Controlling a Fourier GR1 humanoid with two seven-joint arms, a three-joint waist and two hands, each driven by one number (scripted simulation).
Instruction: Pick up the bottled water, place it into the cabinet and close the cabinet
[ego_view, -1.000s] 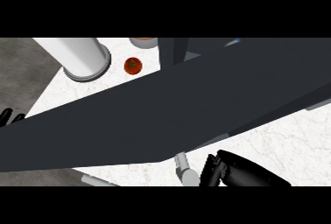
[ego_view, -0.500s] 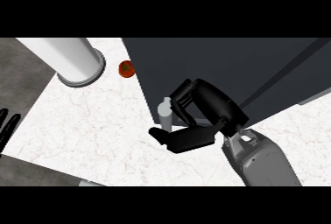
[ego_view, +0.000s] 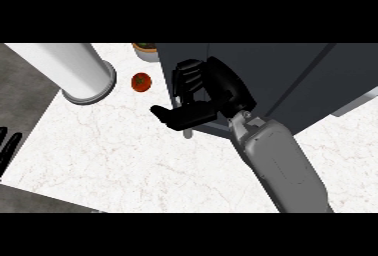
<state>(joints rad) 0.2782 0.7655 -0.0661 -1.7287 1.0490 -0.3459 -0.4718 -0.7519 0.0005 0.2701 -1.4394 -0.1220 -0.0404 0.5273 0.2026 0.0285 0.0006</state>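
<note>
One hand, the right hand (ego_view: 210, 97), seemingly curled against the dark cabinet (ego_view: 295, 80) door: push squarely until it seats; bottled water stays hidden.

The cabinet (ego_view: 295, 75) fills the upper right of the head view, standing on the counter (ego_view: 133, 160), which spreads out below it and to its left. The right hand (ego_view: 210, 95) lies against the cabinet's left front edge, its forearm (ego_view: 280, 165) running down to the lower right, across the counter. Left of the hand, a tomato (ego_view: 141, 81) sits on the counter. Further left stands a tall cylinder (ego_view: 70, 67), at the counter's upper left. A bowl (ego_view: 145, 47) shows behind the tomato, at the top edge, just beside the cabinet. The left hand (ego_view: 7, 147) rests at the far left edge, well apart from everything else.
</note>
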